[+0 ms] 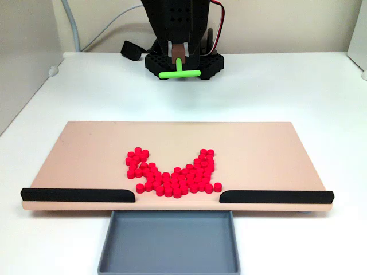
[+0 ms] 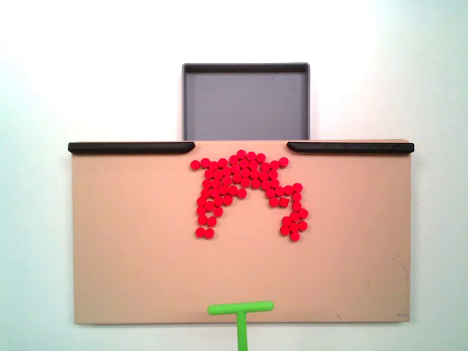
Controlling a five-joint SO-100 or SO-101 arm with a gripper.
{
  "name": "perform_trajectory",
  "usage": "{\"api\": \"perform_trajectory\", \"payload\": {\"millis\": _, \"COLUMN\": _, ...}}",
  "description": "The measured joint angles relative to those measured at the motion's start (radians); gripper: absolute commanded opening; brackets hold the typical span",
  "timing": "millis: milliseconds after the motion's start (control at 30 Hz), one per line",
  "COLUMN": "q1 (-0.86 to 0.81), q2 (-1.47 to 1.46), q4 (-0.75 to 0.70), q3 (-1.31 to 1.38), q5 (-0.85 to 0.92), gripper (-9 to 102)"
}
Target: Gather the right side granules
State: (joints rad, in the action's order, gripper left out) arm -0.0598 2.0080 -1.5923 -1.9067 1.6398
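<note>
Left rail [image 1: 78, 195]: lying along the board's near edge.
Granules [image 1: 171, 173]: sitting mid-board [image 1: 258, 149] in a U-shaped cluster before the rail gap; right prong looking ungathered.
Gripper [image 1: 180, 62]: hovering far behind the board, jaws pinching the green T-stick [image 1: 179, 73].
Tray [image 1: 169, 243]: waiting empty.

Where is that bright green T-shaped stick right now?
In a fixed view, the green T-shaped stick is held by the gripper near the arm's base, behind the tan board. In another fixed view it sits at the board's bottom edge, apart from the red granules.
</note>
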Motion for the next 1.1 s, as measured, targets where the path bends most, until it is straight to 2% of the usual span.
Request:
{"api": "perform_trajectory", "payload": {"millis": 333, "q1": -0.034, "q2": -0.002, "q4": 0.000, "q3": 0.000, "q5": -0.012, "gripper": 0}}
{"api": "perform_trajectory", "payload": {"millis": 900, "q1": -0.075, "q2": -0.092, "q4": 0.000, "q3": 0.074, "q5": 0.100, "gripper": 0}}
{"api": "perform_trajectory", "payload": {"millis": 1100, "q1": -0.124, "q2": -0.144, "q4": 0.000, "q3": 0.112, "q5": 0.198, "gripper": 0}}
